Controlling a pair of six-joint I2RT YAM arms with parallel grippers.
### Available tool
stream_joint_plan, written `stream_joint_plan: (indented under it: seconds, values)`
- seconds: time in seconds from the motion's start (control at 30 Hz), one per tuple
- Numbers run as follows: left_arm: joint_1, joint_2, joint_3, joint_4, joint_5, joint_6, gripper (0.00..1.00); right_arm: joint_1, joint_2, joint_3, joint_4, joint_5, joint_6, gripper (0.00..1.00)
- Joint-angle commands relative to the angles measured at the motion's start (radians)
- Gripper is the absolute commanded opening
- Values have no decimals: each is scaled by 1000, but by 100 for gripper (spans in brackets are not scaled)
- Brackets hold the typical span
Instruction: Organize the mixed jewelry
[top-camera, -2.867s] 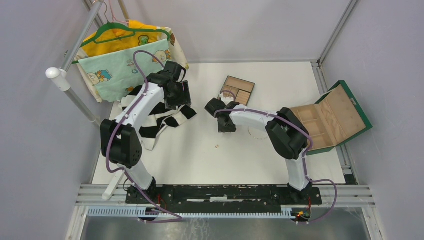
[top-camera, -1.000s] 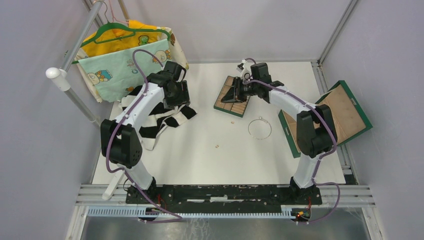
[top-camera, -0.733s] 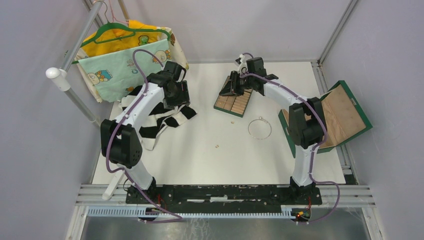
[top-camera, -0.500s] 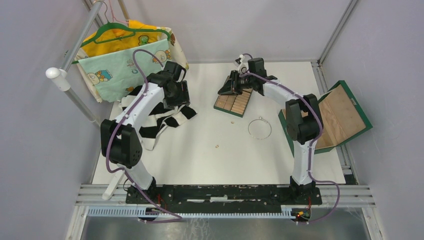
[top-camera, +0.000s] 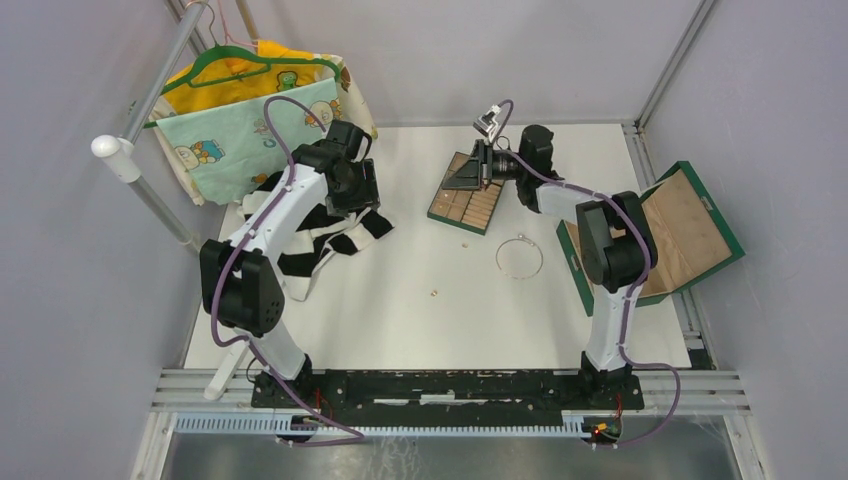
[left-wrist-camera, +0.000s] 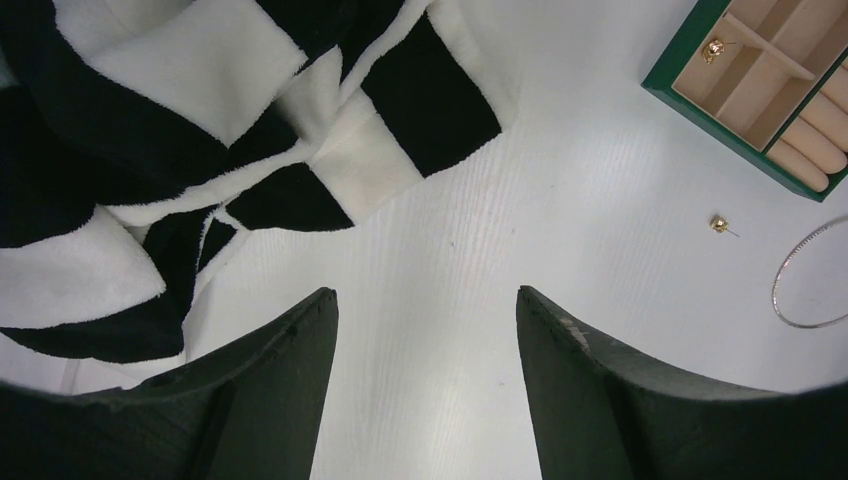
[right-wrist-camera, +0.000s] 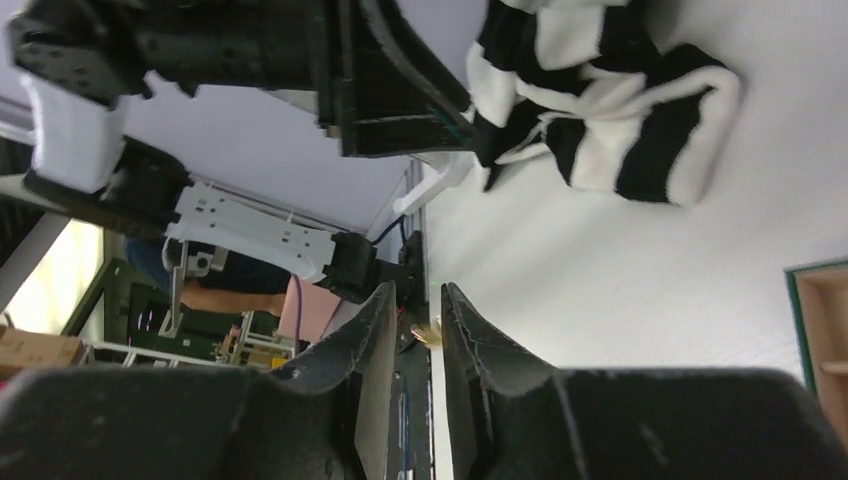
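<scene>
meanwhile right pincer (right-wrist-camera: 417, 297) nearly closed on a tiny gold piece (right-wrist-camera: 428, 333) (over the tray (top-camera: 468, 210)), left pincer (left-wrist-camera: 425, 300) wide open, empty

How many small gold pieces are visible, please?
4 gold pieces: one in the tray, two loose on the table, one between the right gripper's fingertips; more may be hidden.

Tabletop (top-camera: 400, 320), white, matte. Directly on it you have:
- 1 black-and-white striped cloth (top-camera: 320, 235), crumpled, left side.
- 1 tan compartment tray (top-camera: 466, 207), green rim, far centre.
- 1 thin silvery wire hoop (left-wrist-camera: 777, 283), lying flat, right of centre.
- 1 gold stud (top-camera: 463, 243), just beside the tray's near edge.
- 1 gold-tan piece (top-camera: 434, 293), toward the near edge, apart from the others.
- 1 green case (top-camera: 700, 215), tan lining, open, right edge.
</scene>
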Motion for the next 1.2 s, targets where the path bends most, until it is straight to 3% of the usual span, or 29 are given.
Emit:
stream_joint_plan:
  seconds: [0.0, 0.17, 0.23, 0.33, 0.43, 0.47, 0.5, 0.57, 0.6, 0.63, 0.9, 1.17]
  values:
    - [-2, -30, 34, 16, 1, 35, 72, -3, -8, -24, 967, -95, 627, 29]
    - [-1, -21, 38, 17, 3, 41, 72, -2, 75, 50, 1355, -72, 955, 28]
    - [-2, -18, 38, 18, 0, 41, 72, -1, 83, 51, 1350, -76, 967, 28]
    - [-2, -13, 34, 19, -3, 43, 72, -3, 69, 22, 1167, -81, 828, 28]
    - [-1, -15, 17, 28, 3, 42, 72, -3, 22, -32, 848, -62, 563, 28]
    - [-2, -16, 11, 29, 5, 42, 72, -5, -12, -60, 642, -31, 396, 27]
    - [-2, -16, 4, 31, 6, 41, 72, -9, -49, -76, 413, 3, 209, 27]
    - [-4, -16, -8, 31, 6, 44, 72, -9, -107, 38, -437, 199, -429, 31]
    - [-7, -18, -16, 32, 6, 45, 73, 1, -111, 106, -685, 355, -611, 32]
    - [-13, -22, -23, 33, 6, 48, 73, 8, -111, 137, -817, 454, -697, 32]
    - [-105, -20, -87, 42, 18, 56, 73, 72, -347, -146, -932, 909, -781, 37]
    - [-192, 21, -120, 68, 20, 31, 73, 261, -553, -389, -898, 1191, -755, 43]
